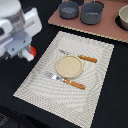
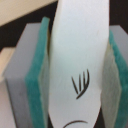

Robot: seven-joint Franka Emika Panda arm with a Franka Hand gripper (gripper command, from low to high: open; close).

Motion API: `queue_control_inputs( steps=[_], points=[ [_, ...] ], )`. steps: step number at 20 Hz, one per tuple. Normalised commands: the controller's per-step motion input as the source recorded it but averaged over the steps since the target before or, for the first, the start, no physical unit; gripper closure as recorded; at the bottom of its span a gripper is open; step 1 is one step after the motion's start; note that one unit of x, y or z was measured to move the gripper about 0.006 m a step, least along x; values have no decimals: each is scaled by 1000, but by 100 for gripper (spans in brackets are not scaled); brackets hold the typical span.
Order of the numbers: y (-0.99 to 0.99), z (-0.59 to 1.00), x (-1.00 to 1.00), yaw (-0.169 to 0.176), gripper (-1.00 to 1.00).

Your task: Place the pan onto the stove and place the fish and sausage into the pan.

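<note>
In the wrist view my gripper (image 2: 77, 80) is shut on the white fish (image 2: 80, 45), which stands between the two teal pads (image 2: 37, 85) and shows dark fin marks. In the exterior view the gripper (image 1: 23, 52) hangs at the left, over the dark table beside the placemat's left edge. The red sausage (image 1: 33, 51) lies right next to it. The small grey-blue pan (image 1: 69, 9) sits on the pinkish-brown stove (image 1: 107, 31) at the back, far from the gripper. Its handle does not show.
A larger grey pot (image 1: 92, 13) stands beside the pan on the stove, and a beige bowl (image 1: 123, 18) is at the stove's right end. A beige woven placemat (image 1: 40, 80) holds a round plate (image 1: 68, 65) and orange-handled cutlery (image 1: 75, 84).
</note>
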Motion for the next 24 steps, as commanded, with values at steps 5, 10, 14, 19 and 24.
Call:
queue_control_inputs(
  steps=[5, 10, 14, 19, 24],
  points=[
    [921, 661, 218, 0, 100],
    [897, 381, 198, 0, 100],
    [896, 71, 140, 0, 100],
    [939, -74, 104, 0, 100],
    [968, -208, 46, 0, 100]
  ],
)
